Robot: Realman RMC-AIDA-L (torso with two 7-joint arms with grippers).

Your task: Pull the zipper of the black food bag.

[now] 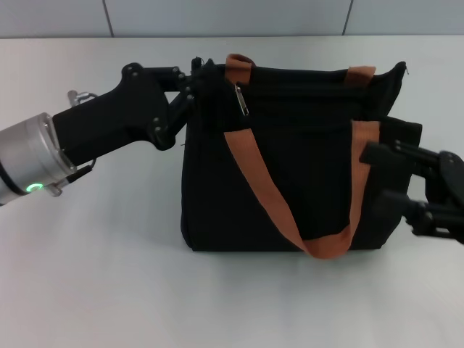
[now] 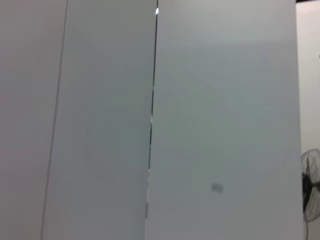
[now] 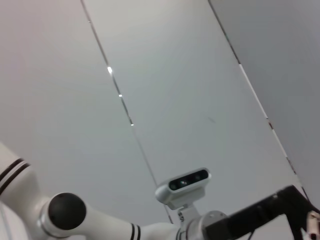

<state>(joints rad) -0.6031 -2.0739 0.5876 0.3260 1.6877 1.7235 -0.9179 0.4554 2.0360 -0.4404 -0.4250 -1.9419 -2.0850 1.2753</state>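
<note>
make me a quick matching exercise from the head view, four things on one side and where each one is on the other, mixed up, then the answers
Things
1. zipper
2. left tool
3. right tool
4. orange-brown strap

Places
A. at the side of the black food bag on the robot's right
B. hanging in a loop down the bag's front
C. at the bag's top corner on the robot's left
D. on the bag's top edge, just inside that left corner

Pairs: 1-D, 2-C, 3-A, 4-B
</note>
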